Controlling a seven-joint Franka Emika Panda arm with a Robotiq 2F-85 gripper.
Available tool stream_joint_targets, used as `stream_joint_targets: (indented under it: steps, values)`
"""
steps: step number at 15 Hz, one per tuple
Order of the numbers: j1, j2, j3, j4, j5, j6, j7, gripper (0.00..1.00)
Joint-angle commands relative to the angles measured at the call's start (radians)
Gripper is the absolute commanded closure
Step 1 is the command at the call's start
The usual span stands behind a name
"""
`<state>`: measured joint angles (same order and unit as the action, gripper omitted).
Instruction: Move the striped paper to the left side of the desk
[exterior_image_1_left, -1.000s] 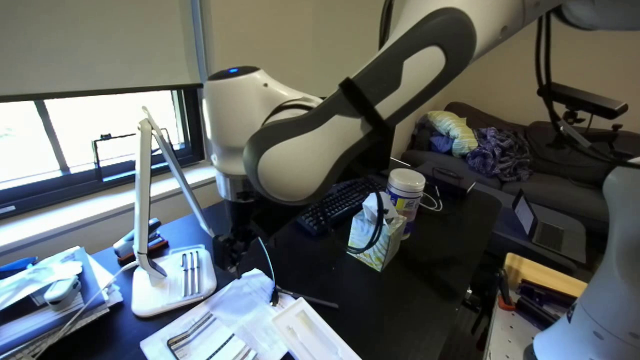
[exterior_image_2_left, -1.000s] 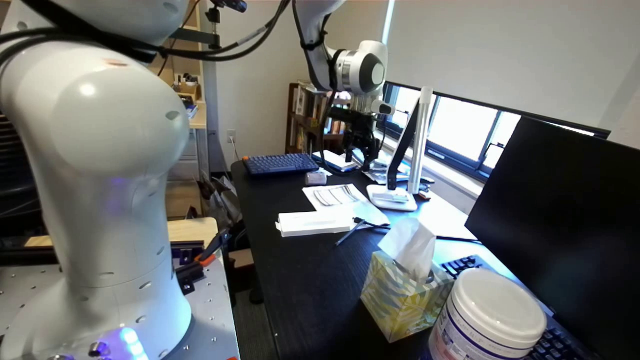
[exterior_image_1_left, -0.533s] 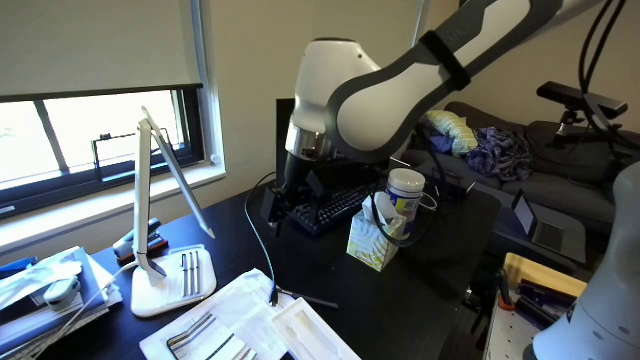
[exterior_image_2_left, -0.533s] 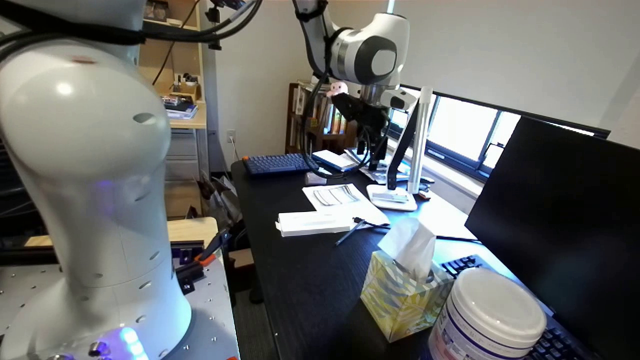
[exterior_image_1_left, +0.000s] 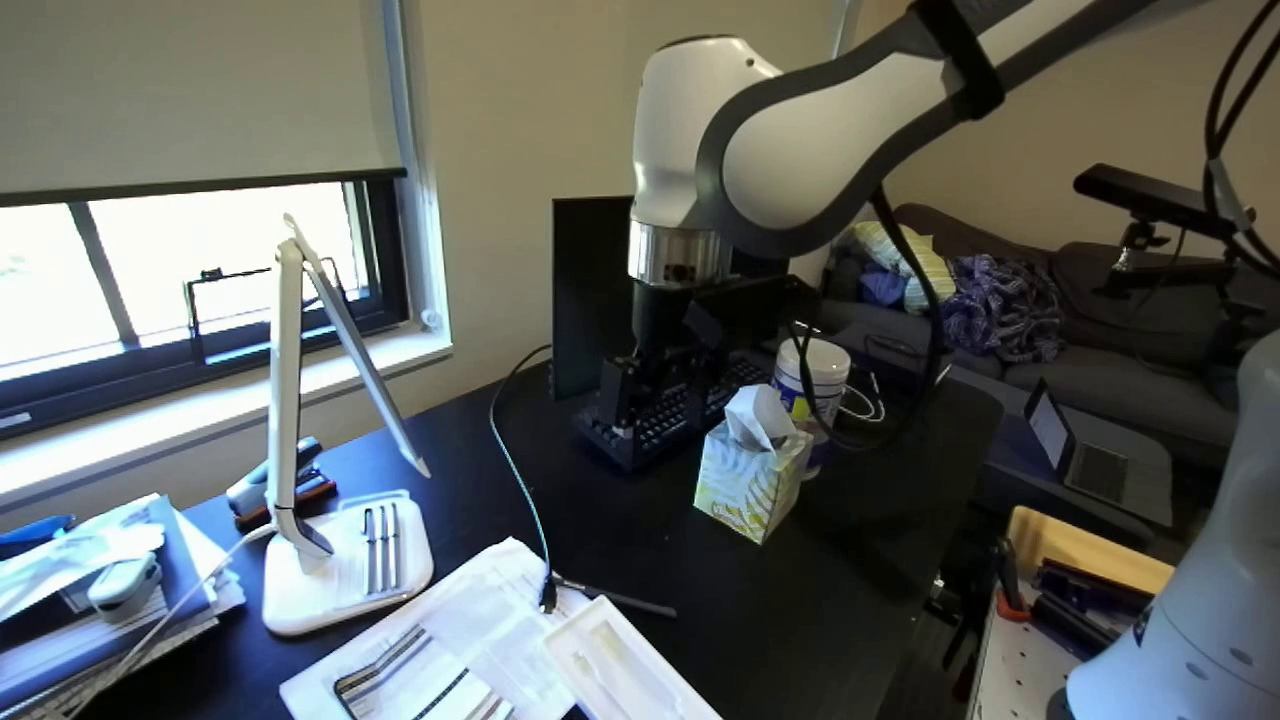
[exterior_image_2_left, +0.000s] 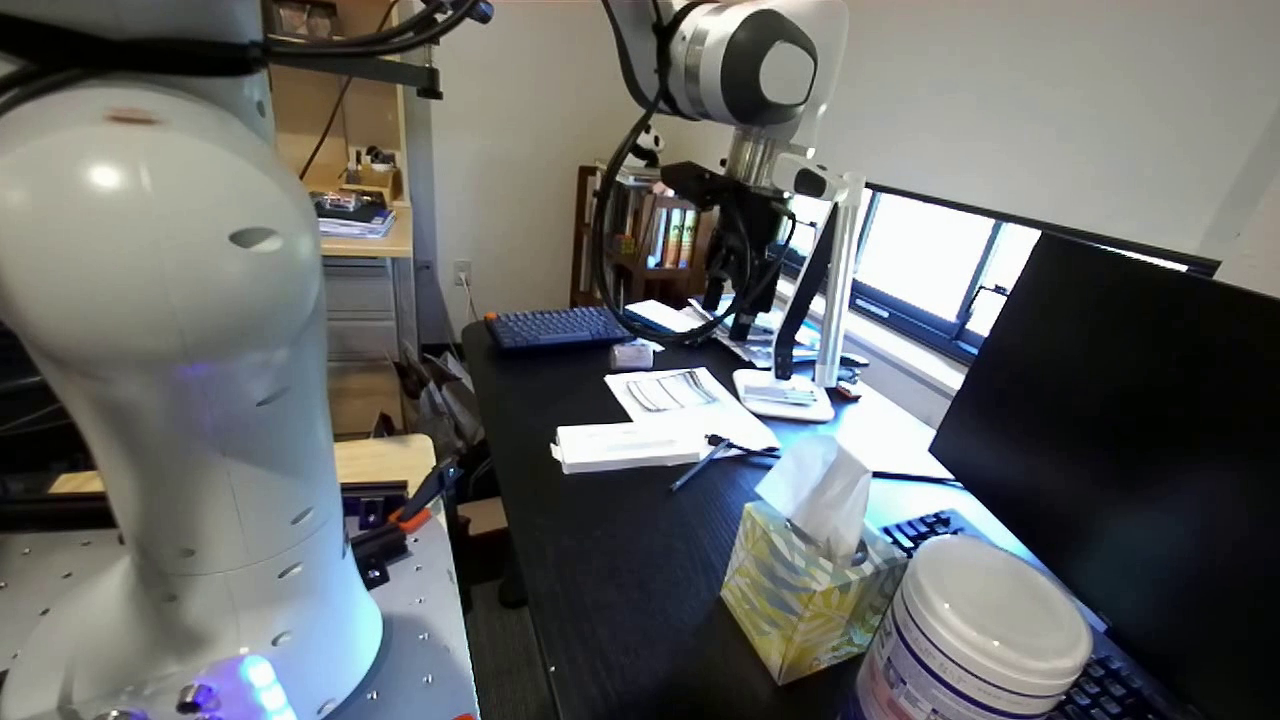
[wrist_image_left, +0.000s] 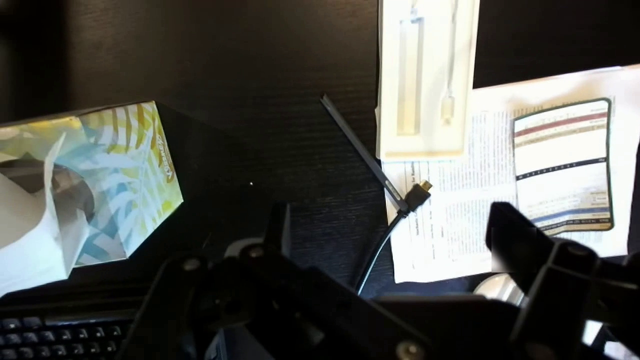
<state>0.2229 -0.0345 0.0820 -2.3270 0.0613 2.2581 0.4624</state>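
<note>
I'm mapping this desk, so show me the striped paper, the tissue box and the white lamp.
Striped paper (wrist_image_left: 561, 168): in the wrist view, on its dark middle stripe.
Tissue box (exterior_image_1_left: 742, 487): in an exterior view, on a patterned side.
White lamp (exterior_image_1_left: 284, 390): in an exterior view, on its upright arm.

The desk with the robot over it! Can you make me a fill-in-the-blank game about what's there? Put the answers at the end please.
1. In the wrist view, the striped paper lies on ____ of the big printed sheet.
2. The tissue poking out of the tissue box is ____ in colour.
3. With its jaws wide apart, the gripper is ____, not shut.
4. The top of the desk is the colour ____.

Missing words: top; white; open; black.
</note>
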Motion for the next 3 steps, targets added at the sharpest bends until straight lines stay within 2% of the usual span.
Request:
stream_joint_targets:
  steps: [1, 3]
  values:
    - [-0.025, -0.005, 0.037, 0.018, -0.018, -0.073, -0.025, 0.0]
    - [-0.026, -0.001, 0.042, 0.009, -0.001, -0.039, -0.004, 0.0]
